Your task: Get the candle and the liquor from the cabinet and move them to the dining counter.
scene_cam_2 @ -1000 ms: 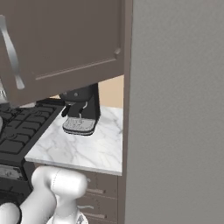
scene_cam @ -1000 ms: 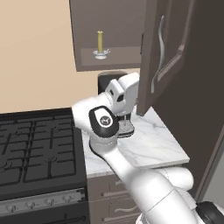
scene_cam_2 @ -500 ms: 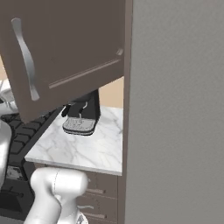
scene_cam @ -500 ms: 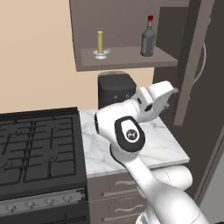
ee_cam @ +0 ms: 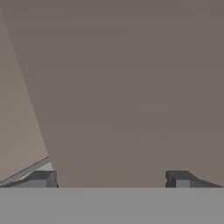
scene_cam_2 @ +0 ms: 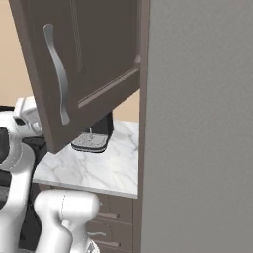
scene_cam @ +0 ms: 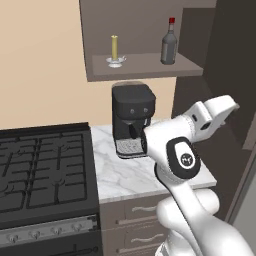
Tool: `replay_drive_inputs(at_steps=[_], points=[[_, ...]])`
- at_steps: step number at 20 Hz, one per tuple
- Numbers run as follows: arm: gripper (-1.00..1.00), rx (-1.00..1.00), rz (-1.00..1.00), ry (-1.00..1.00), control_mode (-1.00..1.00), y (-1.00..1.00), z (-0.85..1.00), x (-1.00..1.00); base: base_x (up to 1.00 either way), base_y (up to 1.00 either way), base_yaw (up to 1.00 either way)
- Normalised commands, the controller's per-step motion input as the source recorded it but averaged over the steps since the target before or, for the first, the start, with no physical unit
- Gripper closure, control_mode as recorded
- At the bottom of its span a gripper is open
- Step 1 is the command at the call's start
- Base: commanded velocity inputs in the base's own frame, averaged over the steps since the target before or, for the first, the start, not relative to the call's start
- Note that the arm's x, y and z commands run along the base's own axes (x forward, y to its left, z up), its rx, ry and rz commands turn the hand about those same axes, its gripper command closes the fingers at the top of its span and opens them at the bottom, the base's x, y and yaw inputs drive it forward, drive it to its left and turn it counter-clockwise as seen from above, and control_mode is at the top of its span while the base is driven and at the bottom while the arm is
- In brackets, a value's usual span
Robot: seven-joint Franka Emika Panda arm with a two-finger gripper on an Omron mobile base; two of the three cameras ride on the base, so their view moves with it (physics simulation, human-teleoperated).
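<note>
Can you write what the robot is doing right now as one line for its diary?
stage: cabinet door open | candle and liquor on shelf | gripper open, empty, facing brown panel

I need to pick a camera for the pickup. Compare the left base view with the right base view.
Left base view: the candle and the liquor upright and apart on the open cabinet shelf, plus the stove.
Right base view: the swung-open cabinet door with its long silver handle.
Both: the coffee machine on the small marble counter.
</note>
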Motion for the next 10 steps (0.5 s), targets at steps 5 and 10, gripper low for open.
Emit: replay_drive_inputs(at_steps=[5,10], points=[[-1.00,0.00,-0.02,0.00,-1.00,-0.77,0.01,-0.07,0.00,0.00,0.00],[-1.00,0.00,0.00,0.00,-1.00,-0.72,0.09,0.00,0.00,0.00,0.00]])
